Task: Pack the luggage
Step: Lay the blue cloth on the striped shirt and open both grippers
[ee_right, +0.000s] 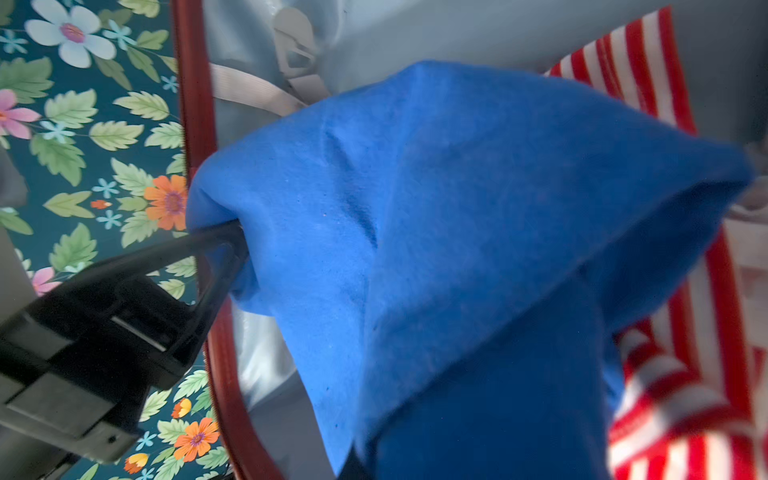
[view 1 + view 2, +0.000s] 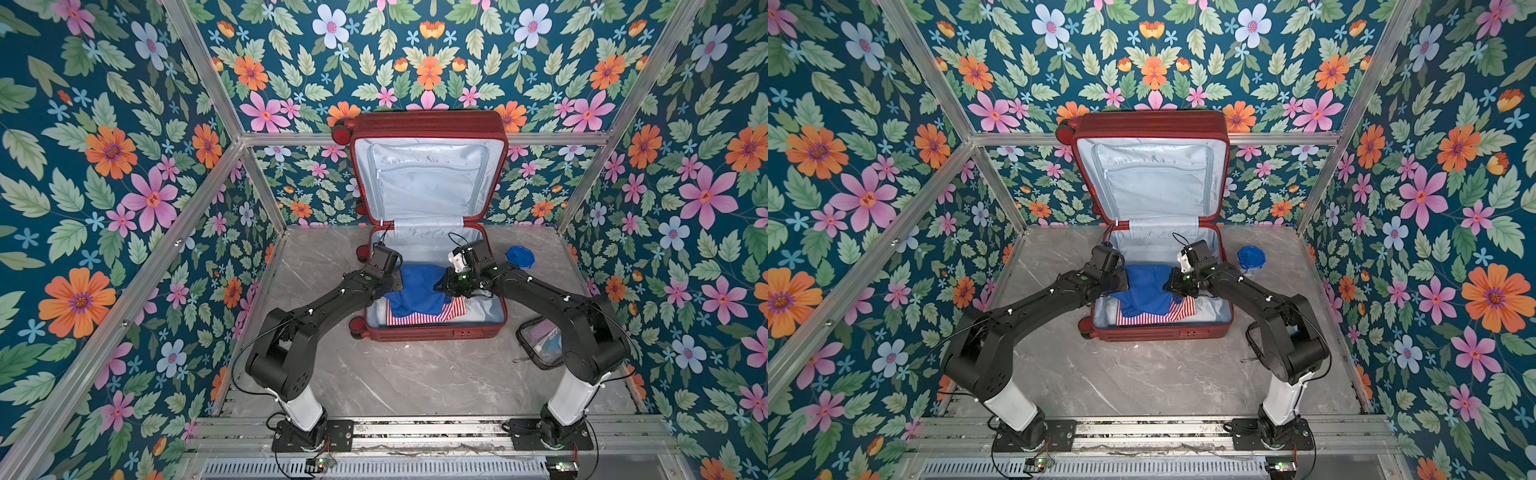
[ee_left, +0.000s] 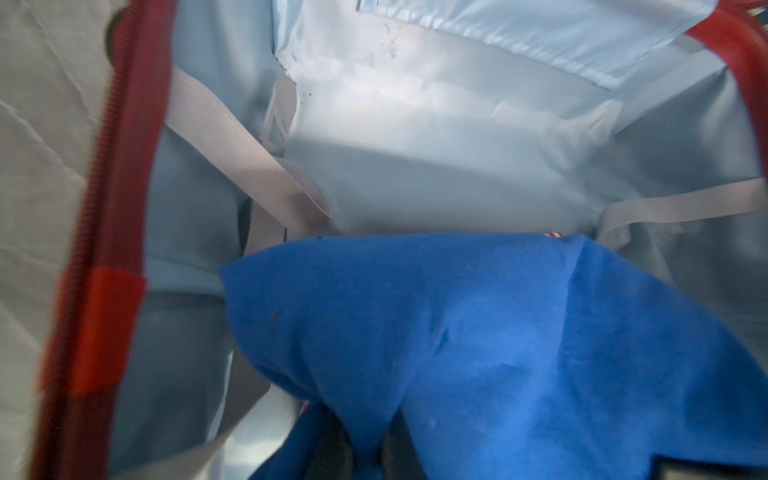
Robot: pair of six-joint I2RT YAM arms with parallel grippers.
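The luggage (image 2: pixel 430 330) (image 2: pixel 1158 332) lies open in both top views, its lid (image 2: pixel 428 124) upright against the back wall. In its base, a blue cloth (image 2: pixel 415 291) (image 2: pixel 1144 286) hangs stretched over a red-and-white striped cloth (image 2: pixel 451 311) (image 1: pixel 648 62). My left gripper (image 2: pixel 395 284) (image 3: pixel 368 457) is shut on one end of the blue cloth (image 3: pixel 478 332); it also shows in the right wrist view (image 1: pixel 235 241). My right gripper (image 2: pixel 444 287) (image 2: pixel 1170 284) is shut on the other end, its fingers buried under blue cloth (image 1: pixel 415 228).
A round blue-lidded container (image 2: pixel 520 257) (image 2: pixel 1251 257) stands right of the luggage. A clear black-trimmed pouch (image 2: pixel 540 343) lies under the right arm. Pale straps with a buckle (image 3: pixel 280 112) lie loose on the lining. Floral walls and aluminium posts close in the marble table (image 2: pixel 395 374).
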